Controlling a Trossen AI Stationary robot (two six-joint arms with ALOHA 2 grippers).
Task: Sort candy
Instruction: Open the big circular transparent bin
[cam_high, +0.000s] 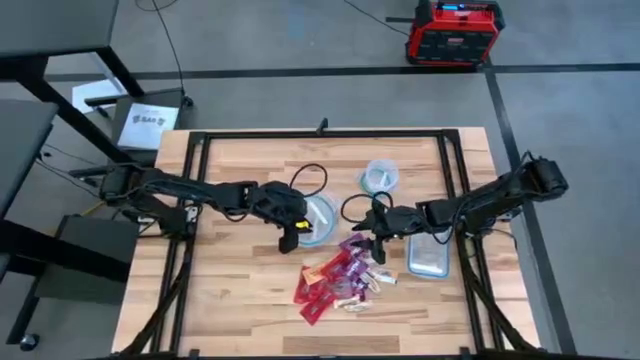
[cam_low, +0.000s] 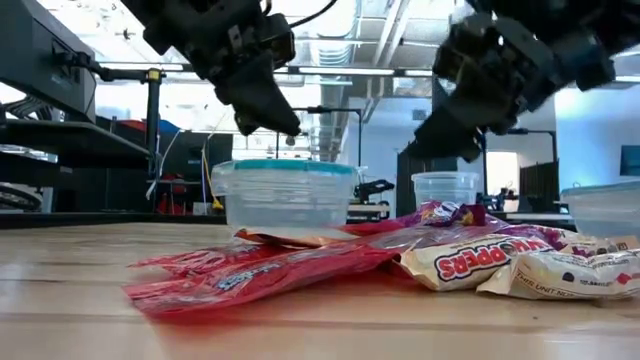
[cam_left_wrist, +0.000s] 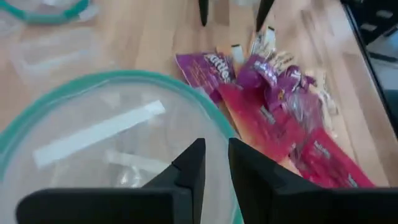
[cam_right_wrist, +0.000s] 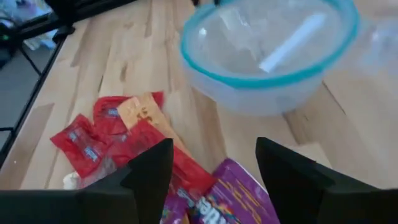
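- High view: the candy (cam_high: 342, 278) lies in a loose heap on the wooden table (cam_high: 230, 290), toward the near middle, with red packets at the heap's left and lower side, purple ones at its upper right, and a few whitish ones along its right edge.
- In the low view the candy (cam_low: 330, 262) spreads across the foreground, red wrappers at the left, whitish ones at the right, purple ones behind.
- The left gripper (cam_high: 290, 232) hangs over the near rim of a clear round bowl (cam_high: 318, 218) with a bluish rim, just left of the heap; in the left wrist view its fingers (cam_left_wrist: 191, 163) stand almost together with only a thin gap, and nothing shows between them.
- The right gripper (cam_high: 379, 240) hovers above the purple packets at the heap's upper right; in the right wrist view its fingers (cam_right_wrist: 152, 167) are spread wide apart and empty, with the candy (cam_right_wrist: 118, 140) below.
- A second, smaller clear bowl (cam_high: 380, 177) stands farther back on the table, apart from the heap.
- A clear rectangular tub (cam_high: 428, 255) lies just right of the heap, under the right arm.
- A red and black box (cam_high: 452, 32) sits on the floor beyond the table.
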